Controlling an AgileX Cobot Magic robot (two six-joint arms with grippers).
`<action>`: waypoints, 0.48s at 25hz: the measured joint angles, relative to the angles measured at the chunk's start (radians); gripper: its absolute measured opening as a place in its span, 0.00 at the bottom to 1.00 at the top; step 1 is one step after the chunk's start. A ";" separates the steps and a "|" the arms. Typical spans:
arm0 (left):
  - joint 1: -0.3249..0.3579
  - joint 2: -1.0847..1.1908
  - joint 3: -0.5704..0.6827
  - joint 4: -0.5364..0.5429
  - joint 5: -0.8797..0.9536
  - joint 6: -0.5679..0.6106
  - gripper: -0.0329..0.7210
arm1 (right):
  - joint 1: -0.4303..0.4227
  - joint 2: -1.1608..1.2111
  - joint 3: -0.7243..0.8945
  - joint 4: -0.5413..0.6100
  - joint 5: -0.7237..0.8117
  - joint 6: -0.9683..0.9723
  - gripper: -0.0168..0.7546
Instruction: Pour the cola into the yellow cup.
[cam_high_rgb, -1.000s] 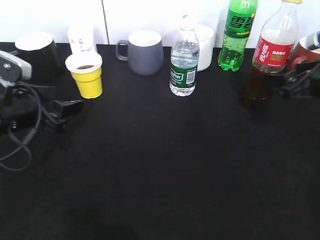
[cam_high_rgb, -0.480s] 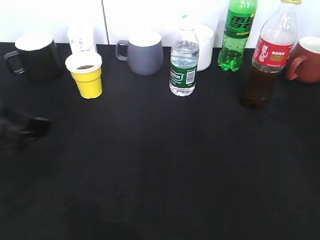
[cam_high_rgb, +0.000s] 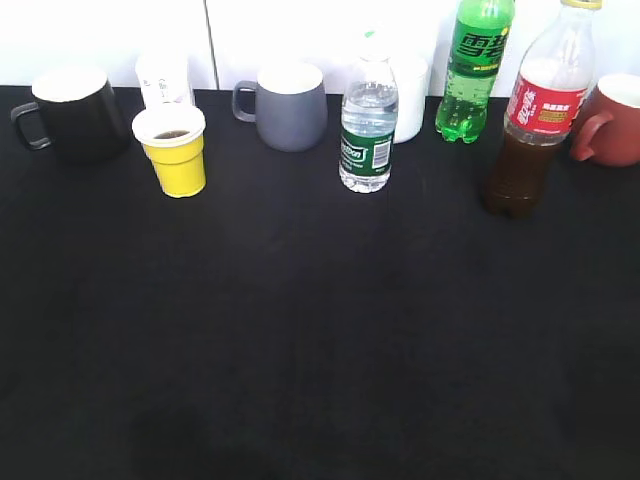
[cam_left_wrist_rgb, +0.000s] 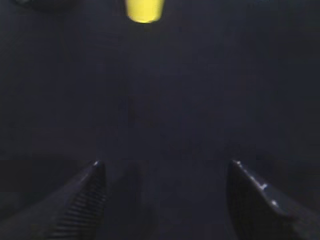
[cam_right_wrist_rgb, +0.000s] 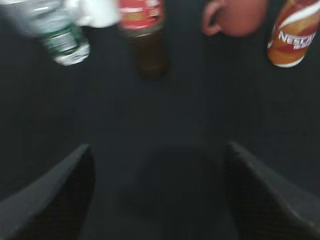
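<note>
The cola bottle (cam_high_rgb: 532, 120), clear with dark liquid and a red label, stands upright at the back right of the black table; it also shows in the right wrist view (cam_right_wrist_rgb: 145, 35). The yellow cup (cam_high_rgb: 173, 150) stands at the back left with a little dark liquid inside; its bottom shows at the top of the left wrist view (cam_left_wrist_rgb: 144, 10). Neither arm is in the exterior view. My left gripper (cam_left_wrist_rgb: 165, 165) is open and empty, well short of the cup. My right gripper (cam_right_wrist_rgb: 157, 150) is open and empty, well short of the cola.
Along the back stand a black mug (cam_high_rgb: 75, 110), a white cup (cam_high_rgb: 163, 78), a grey mug (cam_high_rgb: 288, 105), a small green-labelled water bottle (cam_high_rgb: 368, 125), a green soda bottle (cam_high_rgb: 476, 70) and a red mug (cam_high_rgb: 610, 120). A Nescafe can (cam_right_wrist_rgb: 292, 32) shows in the right wrist view.
Both arms have pulled back out of the exterior view: the right left first, the left followed. The bottle and the cup have stayed in place.
</note>
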 joint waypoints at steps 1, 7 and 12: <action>0.000 -0.034 -0.013 0.012 0.052 0.014 0.78 | 0.000 -0.060 0.000 -0.002 0.055 -0.002 0.79; 0.000 -0.245 0.004 0.031 0.183 0.079 0.77 | 0.000 -0.259 0.143 -0.162 0.140 0.106 0.79; 0.000 -0.262 0.005 0.031 0.181 0.085 0.77 | 0.000 -0.261 0.144 -0.174 0.132 0.113 0.79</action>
